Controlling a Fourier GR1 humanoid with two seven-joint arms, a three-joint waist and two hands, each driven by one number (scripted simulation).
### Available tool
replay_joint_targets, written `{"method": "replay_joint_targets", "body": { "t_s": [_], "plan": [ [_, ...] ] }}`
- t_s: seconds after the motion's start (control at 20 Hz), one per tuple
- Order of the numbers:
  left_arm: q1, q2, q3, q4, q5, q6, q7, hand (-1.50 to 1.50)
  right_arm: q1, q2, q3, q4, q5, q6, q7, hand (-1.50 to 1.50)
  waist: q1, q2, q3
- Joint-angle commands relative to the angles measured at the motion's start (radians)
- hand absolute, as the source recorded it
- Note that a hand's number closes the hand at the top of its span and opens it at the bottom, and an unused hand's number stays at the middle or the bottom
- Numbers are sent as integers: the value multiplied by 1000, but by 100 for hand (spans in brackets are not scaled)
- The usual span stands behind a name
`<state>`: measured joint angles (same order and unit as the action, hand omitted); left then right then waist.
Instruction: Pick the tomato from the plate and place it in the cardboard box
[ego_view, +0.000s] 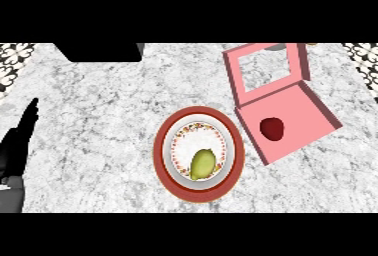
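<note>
the left hand (16, 145) shows at the near left edge of the counter (96, 110), fingers straight and pointing up, holding nothing; it is resting. the right hand is not in view, so nothing can be said of its fingers.

right of it, near the middle, stands the plate (164, 150), red-rimmed with a patterned white centre. a yellow-green fruit (203, 164) lies on it; no tomato is there.

farther and to the right is the pink box (310, 120), its lid (269, 65) tipped open behind it. the tomato (272, 128), dark red, lies inside on the box floor, apart from any hand.

by this, the placing step looks done. the next move calls for little: keep the hands away from the box, and leave the green fruit on the plate.
</note>
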<state>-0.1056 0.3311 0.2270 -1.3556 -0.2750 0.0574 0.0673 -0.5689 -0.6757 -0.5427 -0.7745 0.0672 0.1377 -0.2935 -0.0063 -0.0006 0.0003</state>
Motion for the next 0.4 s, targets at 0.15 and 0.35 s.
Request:
{"method": "replay_joint_targets", "body": {
  "t_s": [0.15,0.35],
  "plan": [
    [19,4,8,-18,0,-6,-21,0,147,-188,-87,127,-55,184,-144,-150,9,2,1],
    [-28,10,-3,-41,-3,-27,51,0,185,-254,-64,216,-22,263,-247,-150,12,3,1]
  ]
}}
